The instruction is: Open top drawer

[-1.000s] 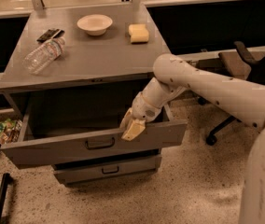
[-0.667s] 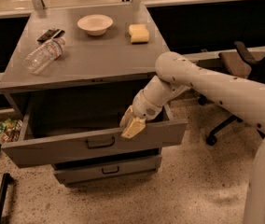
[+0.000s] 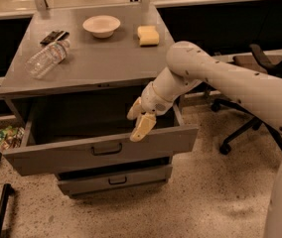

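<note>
Since a second ago the pale two-finger gripper (image 3: 138,119) has lifted slightly, its fingers spread and empty, below the front right corner of the grey metal desk (image 3: 96,63). The tall grey top drawer (image 3: 56,158) stands wide open under the front edge. It looks stiff and heavy, best pulled by its dark bar handle (image 3: 106,148).

the grey cabinet top (image 3: 106,63) carries a white bowl (image 3: 101,25), a yellow sponge (image 3: 148,35) near it, a clear bottle (image 3: 46,58) lying down and a dark flat thing (image 3: 54,35). the gripper (image 3: 139,118) hangs above the top drawer (image 3: 56,155), fingers (image 3: 144,127) apart.
</note>
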